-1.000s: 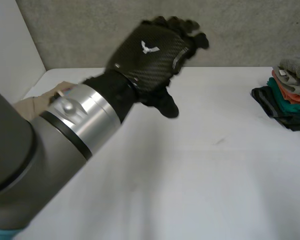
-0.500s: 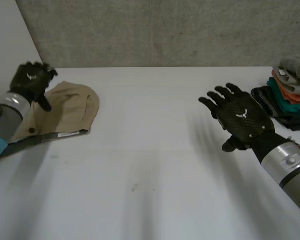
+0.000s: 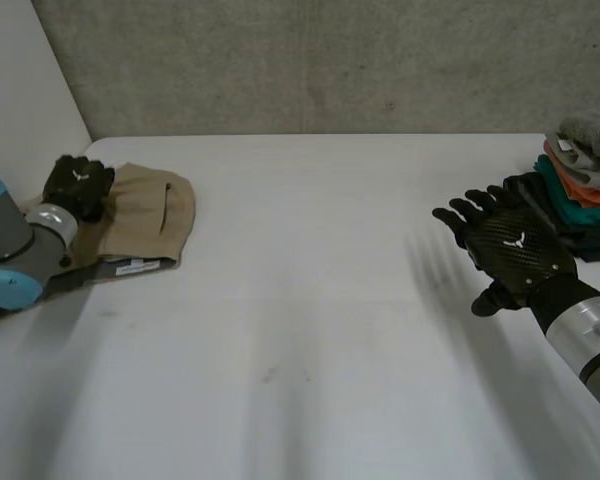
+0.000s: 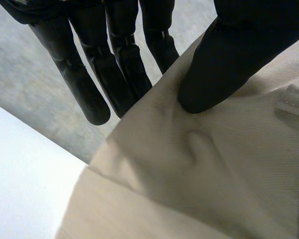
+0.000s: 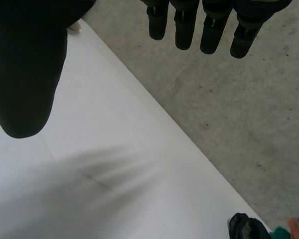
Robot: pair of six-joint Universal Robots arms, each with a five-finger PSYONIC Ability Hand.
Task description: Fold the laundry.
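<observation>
The left hand (image 3: pixel 78 185) pinches the tan garment (image 3: pixel 145 215) at its 10 o'clock edge, with the thumb (image 4: pixel 224 59) denting the cloth and the fingers (image 4: pixel 84 84) nearly straight behind it. The right hand (image 3: pixel 515 250) is spread wide and holds nothing. The garment lies rumpled at 9 o'clock on the white surface (image 3: pixel 310 300). A stack of folded clothes (image 3: pixel 580 190) sits at 2 o'clock, just beside the right hand.

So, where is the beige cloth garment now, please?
In the head view, the beige cloth garment lies at the white table's left side, the left hand pinching it.
</observation>
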